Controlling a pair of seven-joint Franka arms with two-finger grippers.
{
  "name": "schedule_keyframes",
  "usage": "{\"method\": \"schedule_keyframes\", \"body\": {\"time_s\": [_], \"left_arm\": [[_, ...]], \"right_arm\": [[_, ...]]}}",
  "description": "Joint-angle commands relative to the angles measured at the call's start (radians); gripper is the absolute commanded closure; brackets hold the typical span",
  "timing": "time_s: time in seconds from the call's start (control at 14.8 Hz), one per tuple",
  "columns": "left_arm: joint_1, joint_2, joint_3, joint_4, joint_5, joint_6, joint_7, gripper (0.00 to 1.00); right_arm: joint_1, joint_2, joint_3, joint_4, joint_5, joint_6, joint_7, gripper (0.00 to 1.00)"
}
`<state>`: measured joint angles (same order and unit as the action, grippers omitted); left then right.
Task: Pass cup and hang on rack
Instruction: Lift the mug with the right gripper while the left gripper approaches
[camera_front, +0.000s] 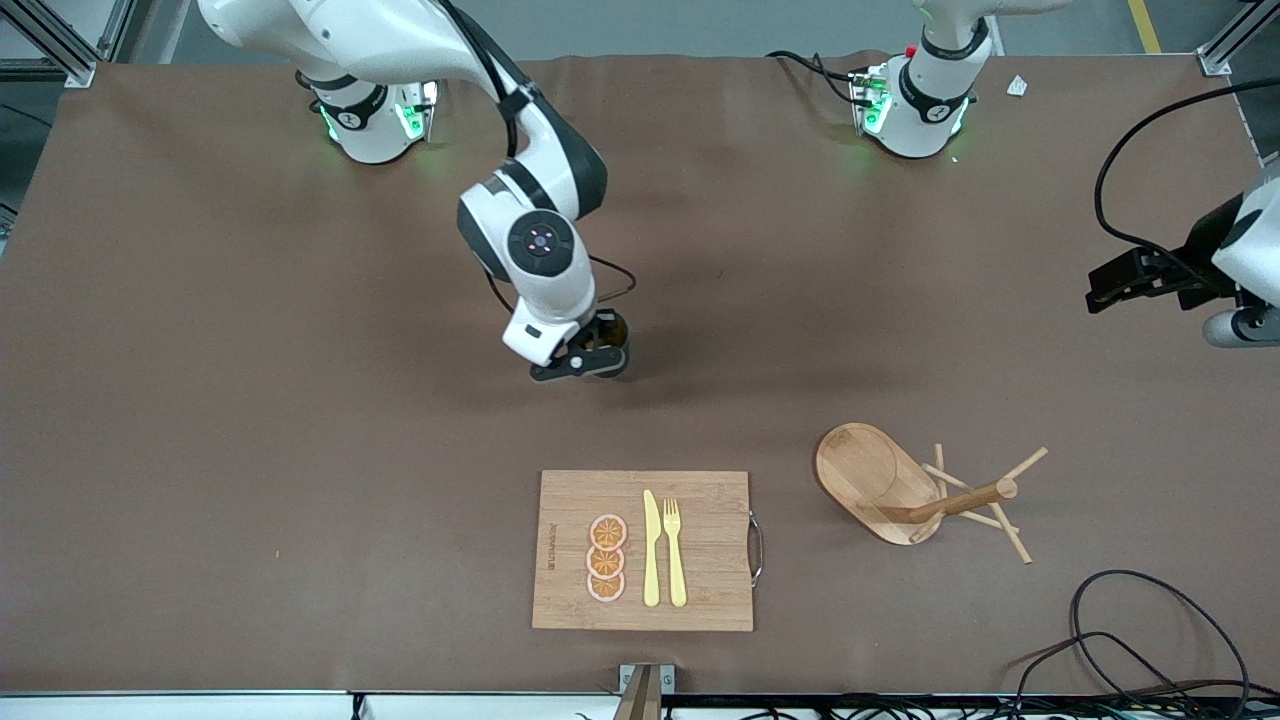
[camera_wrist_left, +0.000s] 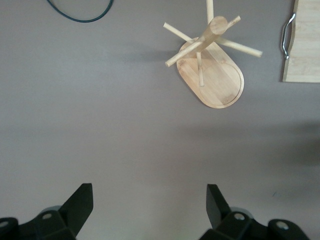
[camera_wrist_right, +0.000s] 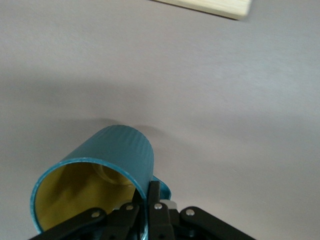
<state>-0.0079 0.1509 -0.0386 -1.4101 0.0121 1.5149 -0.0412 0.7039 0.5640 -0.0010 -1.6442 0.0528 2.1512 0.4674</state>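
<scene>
Right gripper (camera_front: 585, 362), clamped on cup (camera_wrist_right: 95, 185) rim, mid-table, at twelve o'clock from cutting board (camera_front: 700, 560); handle probably kept free for hanging. Left gripper (camera_wrist_left: 150, 207), spread wide, waiting near the table's edge. Rack (camera_front: 905, 490) upright at three o'clock from board.

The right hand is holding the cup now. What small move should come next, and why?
Probably carry the cup toward the left arm's end of the table for the handover. The right hand is shut on its rim, over bare table, while the left hand waits open, with the rack in its wrist view.
</scene>
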Motion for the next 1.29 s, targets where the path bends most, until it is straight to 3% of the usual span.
{"method": "schedule_keyframes", "body": {"time_s": [0.0,0.2,0.47,1.02,1.08,1.15,1.22], "left_arm": [[-0.007,0.006,0.000,0.022,-0.017,-0.001,0.021,0.00],[-0.007,-0.005,-0.026,0.019,-0.026,-0.004,0.000,0.00],[-0.004,-0.016,-0.105,0.016,-0.021,-0.010,-0.360,0.00],[-0.009,-0.011,-0.271,0.017,-0.017,-0.090,-0.879,0.00],[-0.009,-0.011,-0.297,0.017,-0.015,-0.091,-0.948,0.00],[-0.012,-0.010,-0.328,0.017,-0.009,-0.090,-1.032,0.00],[-0.020,-0.005,-0.355,0.017,0.003,-0.088,-1.092,0.00]], "right_arm": [[0.040,0.082,-0.010,0.112,-0.011,-0.019,0.066,1.00],[0.074,0.125,-0.010,0.167,-0.008,-0.024,0.108,1.00],[0.107,0.146,-0.010,0.173,-0.008,-0.022,0.125,1.00],[0.147,0.215,-0.008,0.248,0.001,-0.017,0.181,0.95],[0.147,0.217,-0.008,0.248,0.001,-0.017,0.181,0.80],[0.147,0.218,-0.008,0.248,-0.001,-0.019,0.181,0.15],[0.147,0.218,-0.008,0.248,-0.001,-0.019,0.181,0.00]]}}
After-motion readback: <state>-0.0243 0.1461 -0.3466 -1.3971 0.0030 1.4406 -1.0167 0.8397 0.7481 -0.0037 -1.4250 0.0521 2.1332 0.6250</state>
